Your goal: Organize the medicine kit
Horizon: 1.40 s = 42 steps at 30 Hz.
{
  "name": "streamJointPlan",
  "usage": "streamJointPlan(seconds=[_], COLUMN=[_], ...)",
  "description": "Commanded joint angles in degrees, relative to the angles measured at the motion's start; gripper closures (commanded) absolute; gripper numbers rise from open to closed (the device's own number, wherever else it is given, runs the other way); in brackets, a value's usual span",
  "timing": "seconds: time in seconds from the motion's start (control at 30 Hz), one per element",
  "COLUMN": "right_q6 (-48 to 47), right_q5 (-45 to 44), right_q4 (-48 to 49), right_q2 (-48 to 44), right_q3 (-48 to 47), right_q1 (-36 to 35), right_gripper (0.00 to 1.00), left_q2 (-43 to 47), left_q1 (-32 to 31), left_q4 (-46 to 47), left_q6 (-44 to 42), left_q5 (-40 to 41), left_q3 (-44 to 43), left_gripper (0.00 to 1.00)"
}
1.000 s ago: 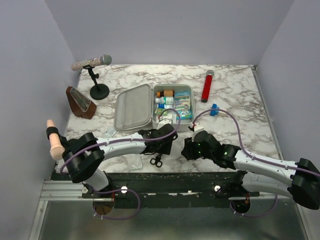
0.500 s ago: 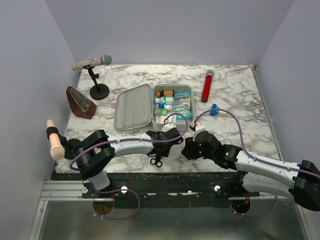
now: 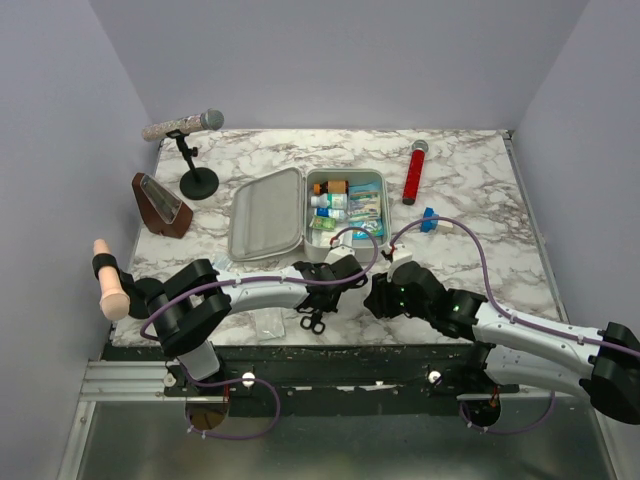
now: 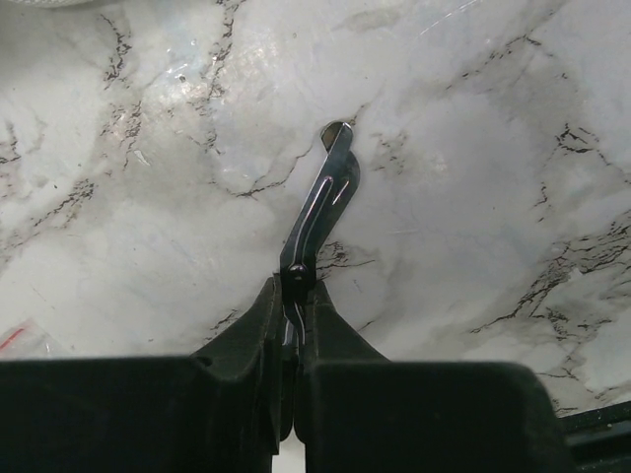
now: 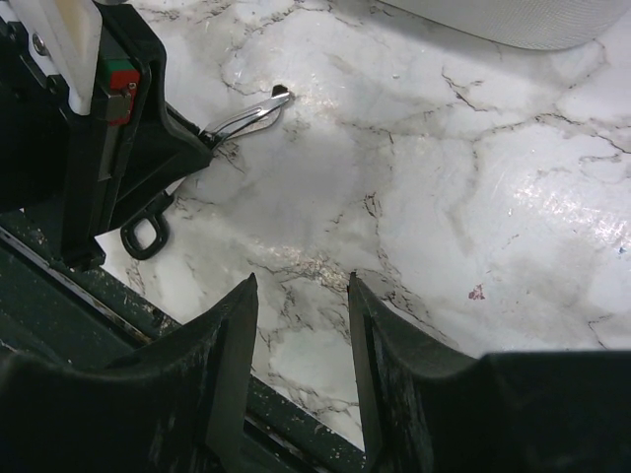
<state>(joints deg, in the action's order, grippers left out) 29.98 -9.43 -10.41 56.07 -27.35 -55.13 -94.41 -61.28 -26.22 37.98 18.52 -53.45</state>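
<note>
Marble bench (image 3: 470, 200) beneath me: my left tool (image 4: 294, 296) pinches the scissors (image 4: 325, 202) near their pivot; my right tool (image 5: 301, 296) hovers spread nearby.

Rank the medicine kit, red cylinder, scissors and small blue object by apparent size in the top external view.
1. medicine kit, largest by far
2. red cylinder
3. Unsure: the scissors are partly hidden, and their visible part looks similar to the small blue object.
</note>
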Motion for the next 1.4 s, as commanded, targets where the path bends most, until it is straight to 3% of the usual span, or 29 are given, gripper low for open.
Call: streamJointPlan(seconds=[0.0, 0.47, 1.33, 1.37], right_q6=[0.26, 0.35, 0.70, 0.61], right_q5=[-1.73, -2.26, -1.29, -1.29], right_q4=[-1.63, -1.98, -0.92, -0.84], right_q2=[-0.79, -1.06, 0.53, 0.53], right_q3=[0.64, 0.81, 0.99, 0.99], right_q1=[-0.24, -0.24, -0.24, -0.24], right_gripper=[0.50, 0.50, 0.50, 0.50], left_q2=[-0.07, 1.51, 5.20, 5.20], left_q1=[-0.25, -0.16, -0.25, -0.25], left_q4=[-0.24, -1.91, -1.55, -1.64], left_q6=[0.08, 0.17, -0.36, -0.27], left_q5=[-1.21, 0.81, 1.70, 1.34], left_q3=[-0.77, -2.80, -1.92, -1.75], left_gripper=[0.91, 1.00, 1.00, 0.95])
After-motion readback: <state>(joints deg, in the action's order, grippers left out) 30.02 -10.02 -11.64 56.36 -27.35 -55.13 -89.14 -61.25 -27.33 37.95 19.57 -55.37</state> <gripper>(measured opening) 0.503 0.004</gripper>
